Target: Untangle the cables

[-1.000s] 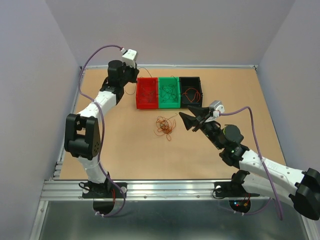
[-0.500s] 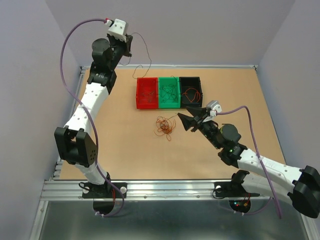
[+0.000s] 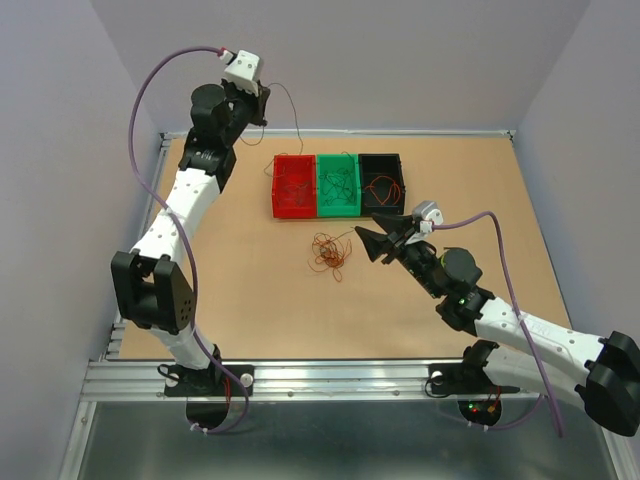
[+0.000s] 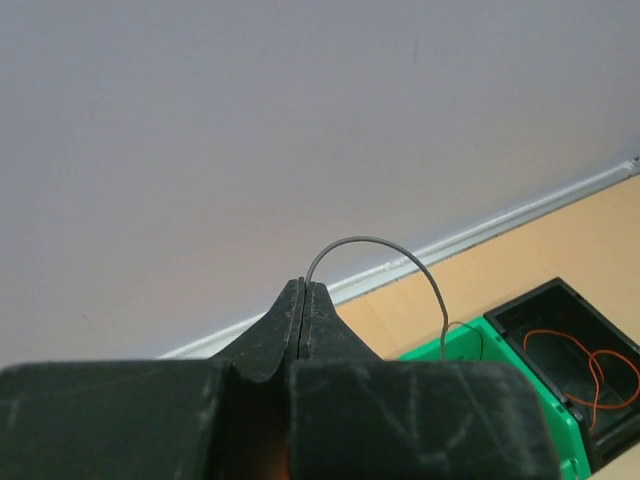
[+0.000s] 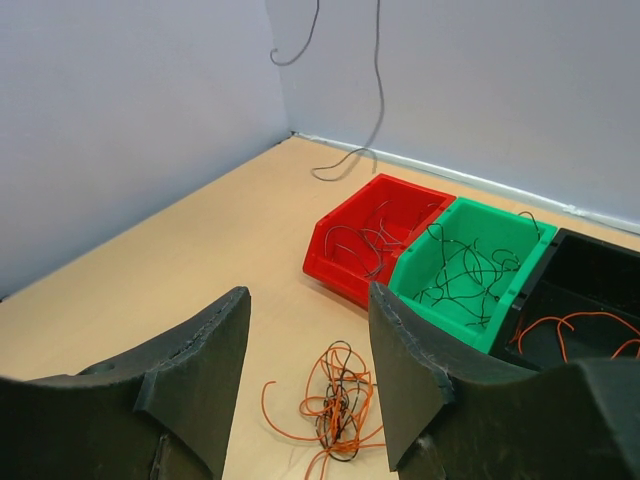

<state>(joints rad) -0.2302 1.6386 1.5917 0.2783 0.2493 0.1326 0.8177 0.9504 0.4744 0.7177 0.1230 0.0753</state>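
My left gripper (image 4: pixel 303 300) is pinched fully shut on one thin grey wire (image 4: pixel 372 240), held high at about 11 o'clock from the red bin (image 3: pixel 276 190). The wire arcs off my tips and hangs long, its tail curling low just behind that bin. My right gripper (image 5: pixel 308 295) stands about half open and empty, hovering at 3 o'clock of the clump (image 3: pixel 330 255), an orange and dark tangle on the table at 6 o'clock of the green bin (image 3: pixel 338 159).

My worries are these. The wire is hair-thin and springy, so a quick swing could pull it from my pinch. Its loose tail could drape over a rim or hook the wires already in the red bin. On the right, closing into the clump could catch several strands and lift the whole knot.
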